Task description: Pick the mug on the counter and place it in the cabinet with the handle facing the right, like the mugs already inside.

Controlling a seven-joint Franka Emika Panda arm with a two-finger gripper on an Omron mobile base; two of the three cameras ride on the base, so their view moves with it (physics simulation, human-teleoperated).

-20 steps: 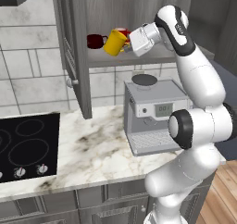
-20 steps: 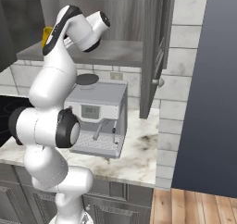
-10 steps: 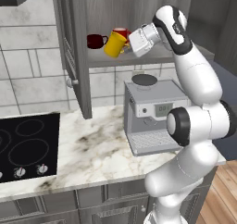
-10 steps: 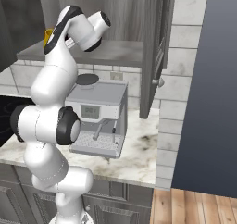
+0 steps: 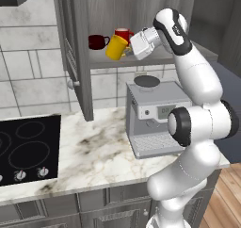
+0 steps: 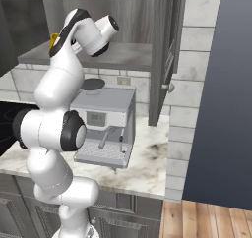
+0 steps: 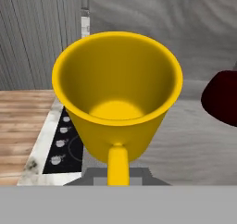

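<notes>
The pick is done: the hand (image 5: pixel 128 49) grips the yellow mug (image 5: pixel 116 47) by its handle (image 7: pixel 118 165), tilted, at the cabinet (image 5: pixel 141 15) opening beside the red mug (image 5: pixel 124 34), still to be set down handle-right.

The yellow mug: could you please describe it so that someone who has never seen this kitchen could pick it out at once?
Look at the open grey cabinet on the wall above the coffee machine. At the front of its shelf, the white arm's claw holds the mug tilted by its handle. It is bright yellow and off the board, unlike the red mug and dark maroon mug behind it.
</notes>
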